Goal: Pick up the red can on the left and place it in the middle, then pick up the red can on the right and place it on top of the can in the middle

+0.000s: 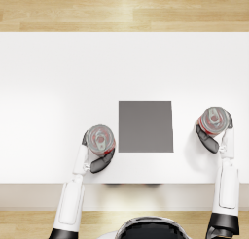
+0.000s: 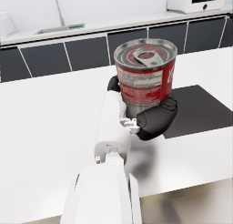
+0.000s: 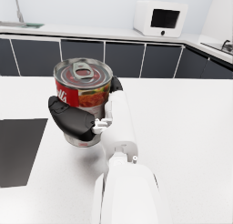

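We hold one red can in each hand. Our left hand (image 1: 98, 161) wraps its dark fingers around the left red can (image 1: 100, 139), and the can stands upright with its silver top and pull tab facing up. In the left wrist view we see the same hand (image 2: 152, 118) hugging the lower part of that can (image 2: 145, 75), with the red label showing above the fingers. This can is just beside the left edge of the gray mat (image 1: 145, 126), near its lower corner. It looks a bit raised off the white table (image 1: 58, 87), but we cannot tell for sure if it touches.

Our right hand (image 1: 209, 137) grips the right red can (image 1: 214, 120) the same way. In the right wrist view the dark fingers (image 3: 73, 120) curl around the can (image 3: 83, 98), which stands upright. This can is off to the right of the mat, apart from it.

The gray mat lies flat in the middle of the table, between the two cans, and nothing sits on it.

Behind the table there are dark cupboards (image 3: 123, 57), a white microwave (image 3: 160, 19) on the counter, and a sink (image 2: 59, 29).
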